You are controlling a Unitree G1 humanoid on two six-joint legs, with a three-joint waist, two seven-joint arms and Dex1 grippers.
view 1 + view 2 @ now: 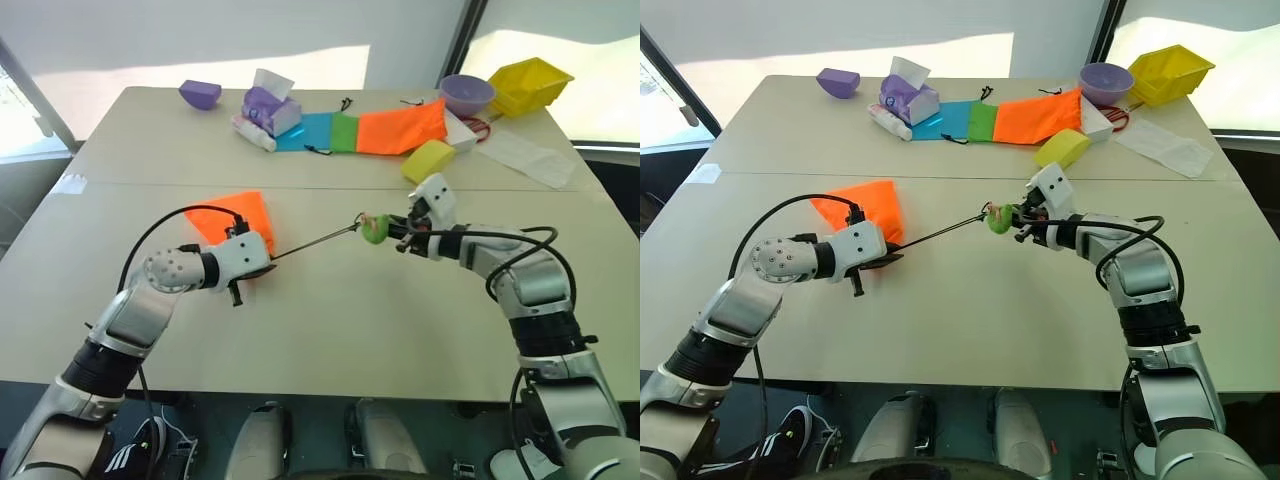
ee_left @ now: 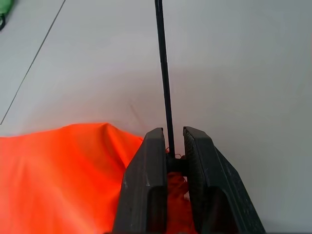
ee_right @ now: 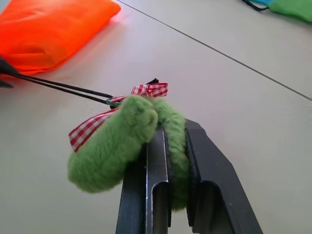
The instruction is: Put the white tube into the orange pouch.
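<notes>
Two grippers span one taut cord. Left gripper [image 1: 258, 262] pinches the orange pouch [image 1: 236, 219] at its mouth; the dark cord [image 1: 315, 241] runs rightward to the green plush toy, clamped by the right gripper [image 1: 392, 233]. White tube [image 1: 253, 133] lies well apart, far side.

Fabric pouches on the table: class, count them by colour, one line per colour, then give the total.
Orange: 2 (near orange pouch, far orange pouch)
Blue: 1 (blue pouch)
Green: 1 (green pouch)
Total: 4
</notes>
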